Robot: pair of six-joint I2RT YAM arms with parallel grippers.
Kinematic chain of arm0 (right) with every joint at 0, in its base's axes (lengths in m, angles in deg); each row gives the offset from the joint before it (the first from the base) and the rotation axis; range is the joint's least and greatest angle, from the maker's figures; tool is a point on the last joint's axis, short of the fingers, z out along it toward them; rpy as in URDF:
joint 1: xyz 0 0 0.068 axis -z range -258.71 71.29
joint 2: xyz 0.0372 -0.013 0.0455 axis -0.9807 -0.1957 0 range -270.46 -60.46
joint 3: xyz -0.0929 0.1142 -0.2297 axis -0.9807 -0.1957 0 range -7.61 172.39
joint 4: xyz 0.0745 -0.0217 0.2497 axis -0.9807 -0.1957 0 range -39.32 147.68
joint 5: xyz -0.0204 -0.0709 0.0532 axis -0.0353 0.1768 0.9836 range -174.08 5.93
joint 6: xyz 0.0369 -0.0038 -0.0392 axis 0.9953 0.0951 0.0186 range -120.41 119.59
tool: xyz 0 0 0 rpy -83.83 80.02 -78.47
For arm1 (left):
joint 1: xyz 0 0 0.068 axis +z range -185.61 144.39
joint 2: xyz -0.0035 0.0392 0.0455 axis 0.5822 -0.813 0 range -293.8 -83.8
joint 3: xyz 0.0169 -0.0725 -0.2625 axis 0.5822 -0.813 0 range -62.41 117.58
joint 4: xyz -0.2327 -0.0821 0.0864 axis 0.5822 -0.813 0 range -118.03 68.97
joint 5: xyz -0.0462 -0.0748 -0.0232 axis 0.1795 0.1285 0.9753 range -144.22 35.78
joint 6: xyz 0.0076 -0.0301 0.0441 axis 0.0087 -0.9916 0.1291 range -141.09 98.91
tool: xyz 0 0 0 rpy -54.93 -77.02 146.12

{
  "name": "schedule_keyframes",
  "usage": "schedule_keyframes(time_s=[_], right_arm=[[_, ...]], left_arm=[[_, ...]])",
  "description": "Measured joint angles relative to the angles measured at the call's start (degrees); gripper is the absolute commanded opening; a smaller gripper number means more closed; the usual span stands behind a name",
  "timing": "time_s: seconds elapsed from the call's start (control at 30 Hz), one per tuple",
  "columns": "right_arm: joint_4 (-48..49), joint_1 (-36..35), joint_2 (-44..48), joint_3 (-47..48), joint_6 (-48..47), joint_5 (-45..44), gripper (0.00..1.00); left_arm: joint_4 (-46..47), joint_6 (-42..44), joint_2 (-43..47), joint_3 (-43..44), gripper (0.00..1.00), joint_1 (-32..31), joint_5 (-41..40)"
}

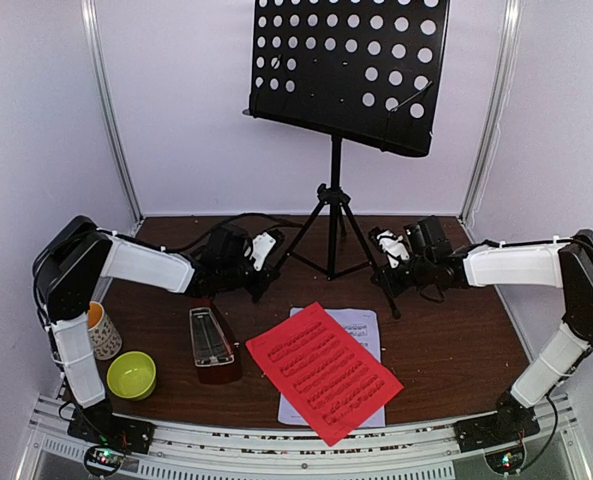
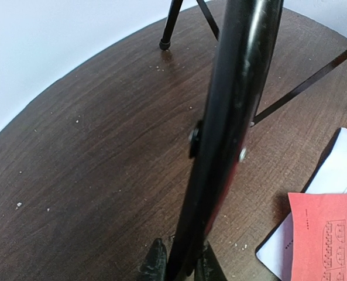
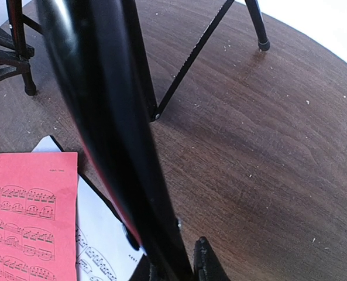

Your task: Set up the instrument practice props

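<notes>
My left pincer (image 1: 259,272) and right pincer (image 1: 389,272) each clamp a leg of the black perforated-desk tripod music stand (image 1: 346,60), at twelve o'clock on the brown tabletop (image 1: 446,330). I'd move both arms evenly so it cannot tip.

Dark wood-grain tabletop (image 1: 456,330) fills centre and lower frame, with pale specks visible in the wrist views. Plain white panel walls (image 1: 196,120) at back and both sides. Aluminium posts upper left (image 1: 111,110) and upper right (image 1: 491,110). Metal rail (image 1: 276,447) along bottom edge. Light even, soft.
</notes>
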Motion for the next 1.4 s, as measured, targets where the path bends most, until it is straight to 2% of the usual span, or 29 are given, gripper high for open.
schedule_keyframes(time_s=[0.43,0.57,0.77,0.93,1.4], right_arm=[[-4.2,1.9,-11.5,15.6,0.0,0.0,0.0],[-3.6,2.1,-11.4,15.0,0.3,0.4,0.0],[1.4,3.0,-7.6,6.5,1.5,2.6,0.0],[2.6,3.7,-6.2,4.2,1.7,4.3,0.0],[-3.3,4.5,-13.7,16.1,1.1,8.1,0.02]], left_arm=[[-0.9,-3.0,-4.9,6.8,0.0,2.0,-2.5],[-0.5,-3.2,-4.9,6.5,0.0,2.0,-2.8],[2.8,-3.0,-2.6,1.8,0.0,0.9,-2.4],[3.1,-3.0,-0.5,-1.1,0.0,0.4,-2.4],[5.2,-5.2,1.9,-4.3,0.0,-1.3,-8.7]])
